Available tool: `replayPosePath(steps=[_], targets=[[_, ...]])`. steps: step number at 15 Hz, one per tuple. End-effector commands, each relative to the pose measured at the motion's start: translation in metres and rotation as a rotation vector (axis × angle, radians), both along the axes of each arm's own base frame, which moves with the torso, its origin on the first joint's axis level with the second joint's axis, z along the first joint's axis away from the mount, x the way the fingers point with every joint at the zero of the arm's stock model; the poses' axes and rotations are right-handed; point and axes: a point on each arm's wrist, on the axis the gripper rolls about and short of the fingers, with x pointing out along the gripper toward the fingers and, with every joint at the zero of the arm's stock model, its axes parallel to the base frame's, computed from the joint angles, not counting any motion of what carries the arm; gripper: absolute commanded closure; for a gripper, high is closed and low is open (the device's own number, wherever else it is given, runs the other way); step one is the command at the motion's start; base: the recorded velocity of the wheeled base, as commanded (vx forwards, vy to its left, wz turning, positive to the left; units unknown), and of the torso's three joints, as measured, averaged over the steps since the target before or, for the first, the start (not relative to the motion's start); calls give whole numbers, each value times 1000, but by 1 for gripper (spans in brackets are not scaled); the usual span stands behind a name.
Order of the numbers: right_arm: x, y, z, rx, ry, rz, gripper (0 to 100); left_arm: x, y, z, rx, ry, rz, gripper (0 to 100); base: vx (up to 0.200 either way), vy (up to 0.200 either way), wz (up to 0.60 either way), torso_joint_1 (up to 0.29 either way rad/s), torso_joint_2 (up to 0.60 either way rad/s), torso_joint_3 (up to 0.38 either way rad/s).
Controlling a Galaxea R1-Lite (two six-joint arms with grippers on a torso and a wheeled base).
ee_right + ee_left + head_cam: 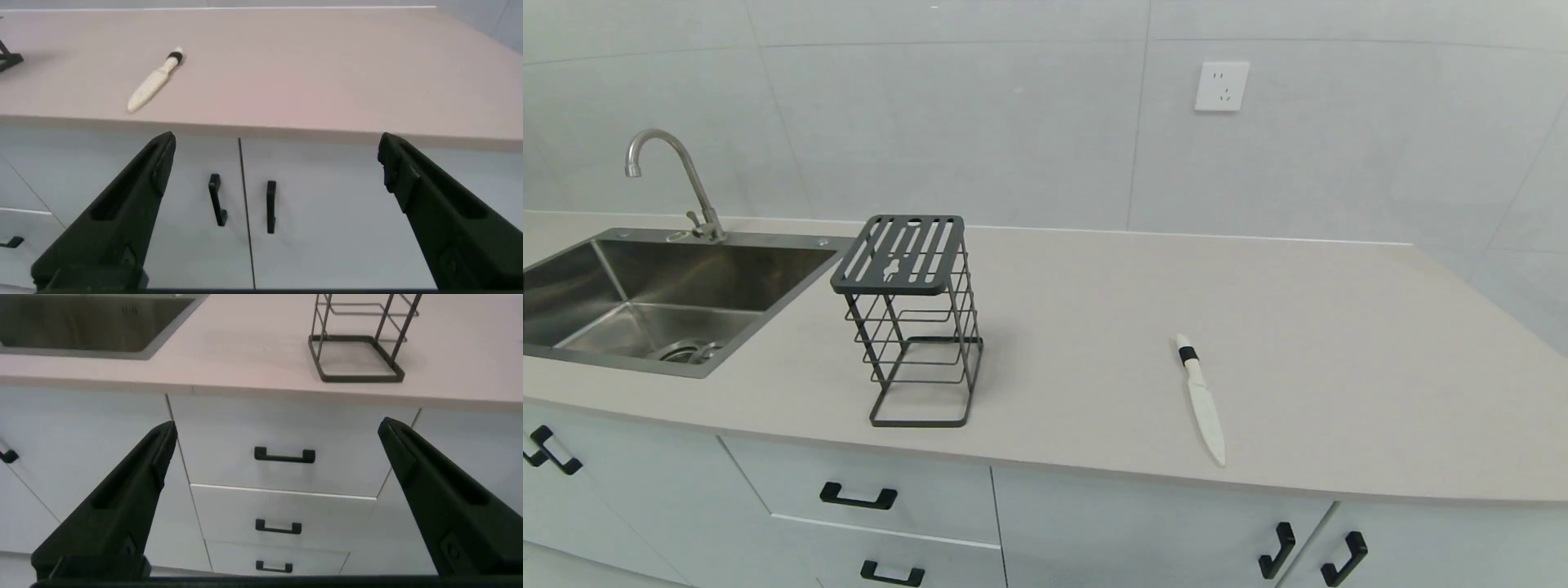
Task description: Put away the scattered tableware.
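ok, knife flat on counter, rack nr sink

The left pincer and right pincer have matte black, angular fingers tapering to blunt tips.

Steel sink, curved faucet, wall socket, grey countertop

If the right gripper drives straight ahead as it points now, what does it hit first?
Probably the wall behind the counter, not the knife lying on top; depth unclear.
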Motion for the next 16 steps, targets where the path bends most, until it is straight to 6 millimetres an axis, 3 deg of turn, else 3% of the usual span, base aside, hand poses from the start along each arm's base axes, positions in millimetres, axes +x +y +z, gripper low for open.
replayPosePath(steps=[1, 6, 9, 16], targets=[[0, 0, 0, 0, 2, 1, 0, 0, 0, 0, 0, 1, 0, 0, 0, 0, 0, 232, -530, -310], [0, 0, 0, 0, 2, -1, 0, 0, 0, 0, 2, 3, 2, 0, 0, 0, 0, 215, -495, -272], [0, 0, 0, 0, 2, -1, 0, 0, 0, 0, 2, 3, 2, 0, 0, 0, -600, 46, -106, -54], [0, 0, 0, 0, 2, 1, 0, 0, 0, 0, 2, 3, 2, 0, 0, 0, 0, 0, 0, 0]])
